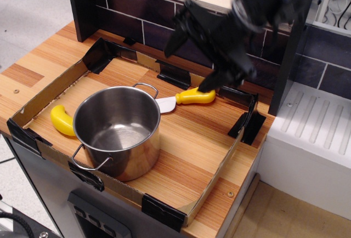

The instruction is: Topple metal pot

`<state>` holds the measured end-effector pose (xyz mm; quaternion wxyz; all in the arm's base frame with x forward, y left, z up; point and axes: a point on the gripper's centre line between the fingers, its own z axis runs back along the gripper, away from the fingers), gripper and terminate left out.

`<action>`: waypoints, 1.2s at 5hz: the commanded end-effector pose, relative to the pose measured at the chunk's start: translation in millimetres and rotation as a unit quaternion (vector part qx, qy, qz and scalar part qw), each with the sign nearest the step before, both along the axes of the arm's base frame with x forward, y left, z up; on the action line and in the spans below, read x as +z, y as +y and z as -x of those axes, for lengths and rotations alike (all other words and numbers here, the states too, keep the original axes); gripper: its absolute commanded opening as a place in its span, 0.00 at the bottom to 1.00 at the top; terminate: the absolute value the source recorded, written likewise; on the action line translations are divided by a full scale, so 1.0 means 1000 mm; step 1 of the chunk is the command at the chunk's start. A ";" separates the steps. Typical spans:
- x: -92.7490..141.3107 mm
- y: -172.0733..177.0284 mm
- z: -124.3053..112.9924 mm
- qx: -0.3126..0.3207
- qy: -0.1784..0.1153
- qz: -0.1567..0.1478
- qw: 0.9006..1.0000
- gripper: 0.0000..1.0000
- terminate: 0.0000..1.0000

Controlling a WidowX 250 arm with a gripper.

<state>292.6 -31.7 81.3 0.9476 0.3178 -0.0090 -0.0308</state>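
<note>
Presently the metal pot (117,131) stands upright, mouth up and empty, in the near-left part of a shallow cardboard tray (211,186) that rests on the wooden counter (22,76). Its two wire loop handles sit at the rim, one toward the near-left corner of the tray, one toward the back. No toppling has taken place.

The end effector (189,62) hangs in the air over the back-right of the tray, well apart from the pot and touching nothing. Its two dark fingers are spread wide and hold nothing; one tip shows just above the yellow handle of a spatula (186,97), the other points down and to the left near the tiled back wall (126,27). The whole assembly is tilted sharply and shows motion blur, so finer detail of the fingers cannot be read.

A banana (61,120) lies just beside the pot on its left. The spatula lies behind the pot, its pale blade close to the rear handle; whether they touch cannot be told.

Assessment: the tilt suggests the arm is orienting to push or hook the pot's rim from the back-right. The tray's near wall stands close to the pot and may check its roll. The banana and spatula risk being knocked.
</note>
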 end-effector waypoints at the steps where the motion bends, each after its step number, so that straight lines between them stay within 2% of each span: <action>1: -0.019 0.003 0.007 -0.025 -0.027 -0.041 0.998 1.00 0.00; 3: -0.030 0.016 0.019 -0.035 -0.035 -0.058 0.997 1.00 0.00; 6: -0.028 0.043 0.007 -0.003 -0.031 -0.061 0.998 1.00 0.00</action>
